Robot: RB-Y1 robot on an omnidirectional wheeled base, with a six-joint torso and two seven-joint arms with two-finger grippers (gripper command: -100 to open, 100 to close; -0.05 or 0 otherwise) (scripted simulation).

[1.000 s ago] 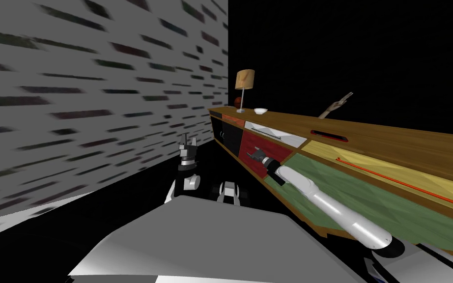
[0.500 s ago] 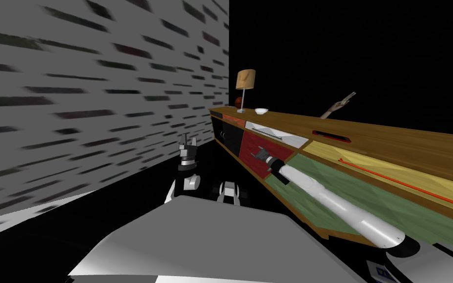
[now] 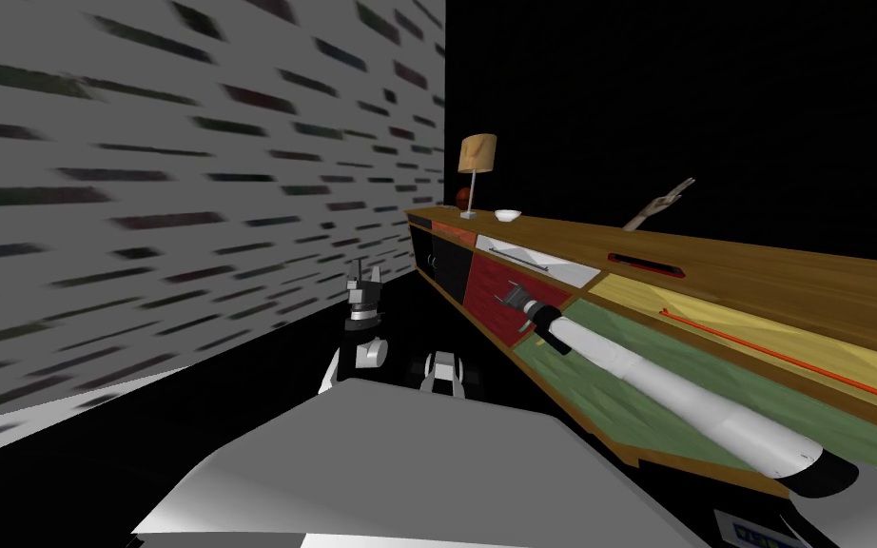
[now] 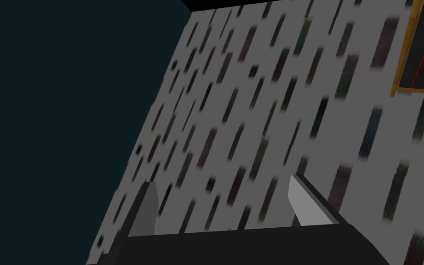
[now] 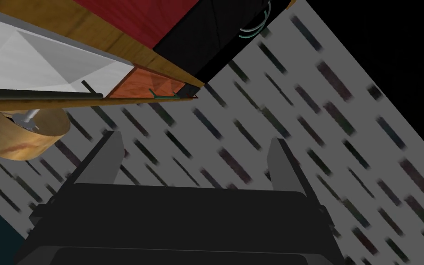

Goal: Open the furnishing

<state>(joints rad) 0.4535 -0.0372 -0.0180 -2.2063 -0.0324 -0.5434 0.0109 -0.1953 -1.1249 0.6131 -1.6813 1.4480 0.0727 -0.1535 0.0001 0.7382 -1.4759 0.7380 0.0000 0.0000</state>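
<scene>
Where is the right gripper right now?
In the head view, to the robot's right, the right gripper hangs open before the red panel of the sideboard, just below the white drawer.

Home interior, living-room sort. Long wooden sideboard [image 3: 760, 276] with fronts in red, green, yellow, white and black panels. On its top: a shaded lamp [image 3: 476, 157], a small white bowl [image 3: 507, 215], a dark red ball [image 3: 463, 197] and a hand-shaped ornament [image 3: 660, 205]. Grey wall [image 3: 189, 190] papered with dark dashes.
</scene>
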